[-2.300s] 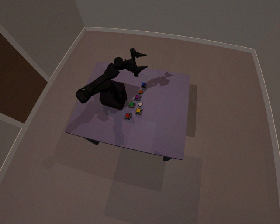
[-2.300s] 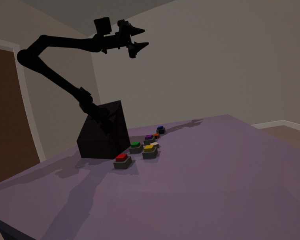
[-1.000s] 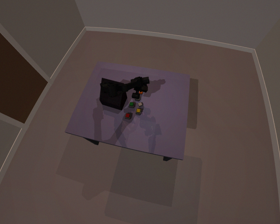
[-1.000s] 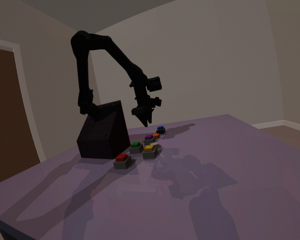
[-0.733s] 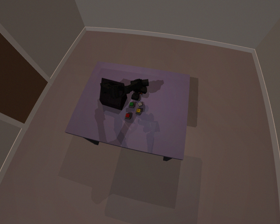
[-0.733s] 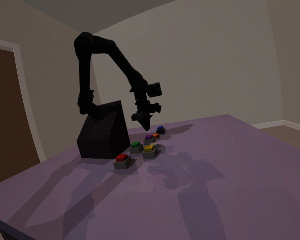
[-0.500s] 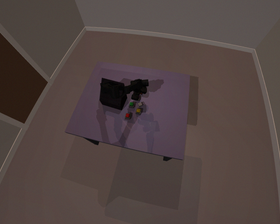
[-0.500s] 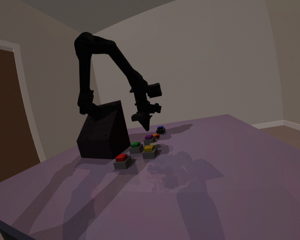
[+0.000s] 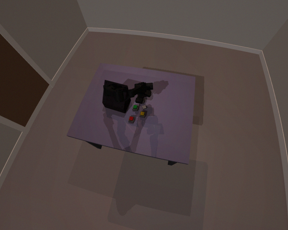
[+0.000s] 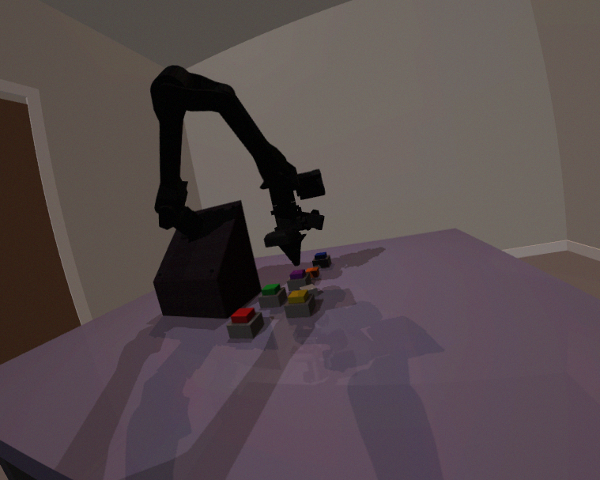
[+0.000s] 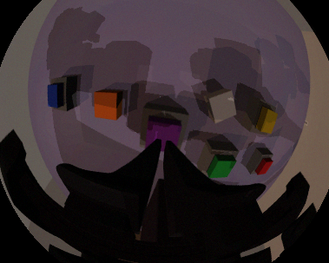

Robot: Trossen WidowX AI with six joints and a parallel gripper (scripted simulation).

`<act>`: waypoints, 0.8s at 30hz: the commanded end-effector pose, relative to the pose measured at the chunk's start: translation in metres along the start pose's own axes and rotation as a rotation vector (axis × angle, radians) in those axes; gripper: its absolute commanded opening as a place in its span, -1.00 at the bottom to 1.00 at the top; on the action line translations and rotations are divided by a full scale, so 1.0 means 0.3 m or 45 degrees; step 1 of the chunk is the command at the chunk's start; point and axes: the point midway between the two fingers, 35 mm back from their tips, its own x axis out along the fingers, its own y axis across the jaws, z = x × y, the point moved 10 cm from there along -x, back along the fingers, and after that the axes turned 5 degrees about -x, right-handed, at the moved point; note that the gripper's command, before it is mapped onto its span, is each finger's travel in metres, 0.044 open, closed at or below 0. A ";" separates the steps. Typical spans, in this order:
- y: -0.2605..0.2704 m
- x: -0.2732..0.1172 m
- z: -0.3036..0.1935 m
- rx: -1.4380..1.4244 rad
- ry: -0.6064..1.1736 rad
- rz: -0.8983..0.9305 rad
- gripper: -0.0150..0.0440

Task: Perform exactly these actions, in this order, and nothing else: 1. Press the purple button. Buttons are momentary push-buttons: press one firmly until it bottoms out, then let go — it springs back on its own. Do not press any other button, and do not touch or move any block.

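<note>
The purple button is a purple cap on a grey base. Its cap stands raised above the base in the exterior view. My gripper is shut and empty and points down. Its fingertips are just above the purple cap in the exterior view, with a small gap. In the wrist view the tips overlap the near part of the cap. In the top view the arm hides the purple button and the fingertips.
Around the purple button stand the green button, yellow button, red button and blue button. The orange block and white block lie close by.
</note>
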 end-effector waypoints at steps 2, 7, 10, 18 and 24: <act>0.004 0.036 -0.009 -0.015 0.010 -0.007 -0.42; 0.004 0.063 -0.010 -0.015 0.011 -0.008 -0.42; 0.003 0.078 -0.011 -0.015 0.011 -0.009 -0.42; 0.003 0.082 -0.011 -0.015 0.011 -0.009 -0.42; 0.003 0.082 -0.011 -0.015 0.011 -0.009 -0.42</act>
